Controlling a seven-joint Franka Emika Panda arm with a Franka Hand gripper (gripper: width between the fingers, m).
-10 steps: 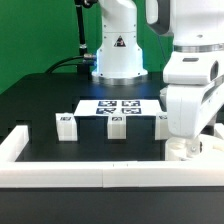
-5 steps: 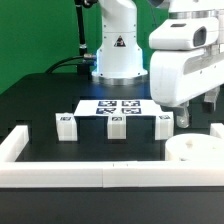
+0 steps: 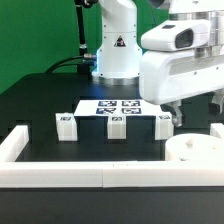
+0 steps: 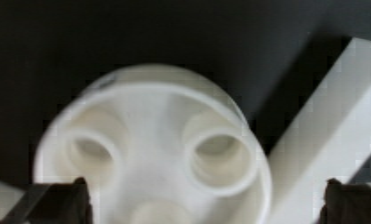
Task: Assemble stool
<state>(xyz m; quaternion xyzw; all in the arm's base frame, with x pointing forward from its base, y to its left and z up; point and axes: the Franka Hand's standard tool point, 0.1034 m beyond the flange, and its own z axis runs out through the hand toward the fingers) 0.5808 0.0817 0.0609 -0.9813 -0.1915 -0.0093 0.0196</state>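
gripper (image 3: pixel 193 108) hovers over the round seat (image 3: pixel 194 150), fingers (image 4: pixel 57 203) spread wide, gripping nothing; three legs (image 3: pixel 117 126) stand in a row by the marker board (image 3: pixel 120 106)

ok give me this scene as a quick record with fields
gripper: open, empty, above the seat
seat: round white disc with holes, flat on the table, at the exterior view's right
legs: three, loose, in a row in front of the marker board
border rail: white, along the near edge
assembly: no leg joined to the seat yet
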